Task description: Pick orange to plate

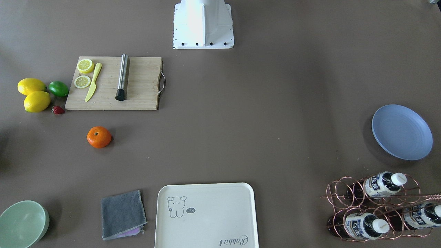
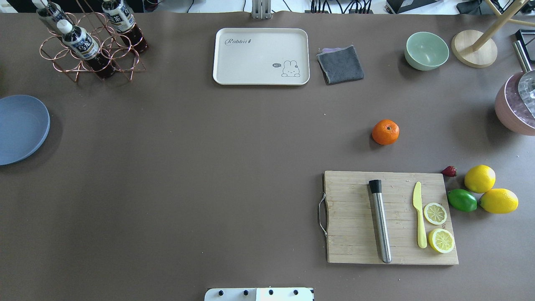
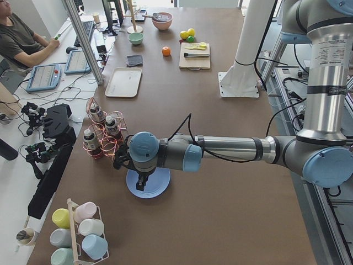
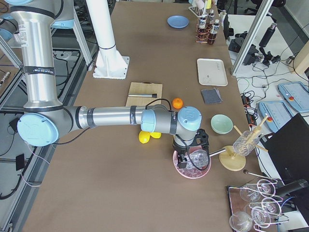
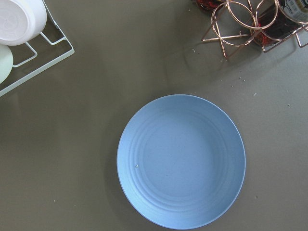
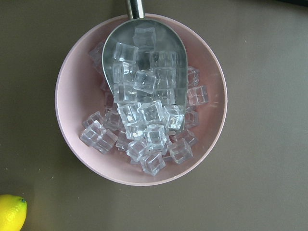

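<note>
The orange [image 1: 99,137] [image 2: 385,132] lies alone on the brown table, just beyond the cutting board on my right side; it is small and far off in the side views [image 3: 165,51] [image 4: 177,103]. The blue plate [image 1: 401,132] [image 2: 21,128] rests at the table's left end with nothing on it, and it fills the left wrist view [image 5: 181,161]. My left gripper [image 3: 140,185] hangs above the plate, far from the orange. My right gripper [image 4: 186,158] hovers over a pink bowl of ice. Neither wrist view shows fingers, but both grippers are open.
A wooden cutting board [image 2: 391,217] carries a steel rod, a yellow knife and lemon slices. Two lemons [image 2: 480,178], a lime [image 2: 462,200] and a strawberry lie beside it. A cream tray [image 2: 261,56], grey cloth [image 2: 340,64], green bowl [image 2: 426,50], bottle rack [image 2: 90,42] and ice bowl [image 6: 140,98] line the far side.
</note>
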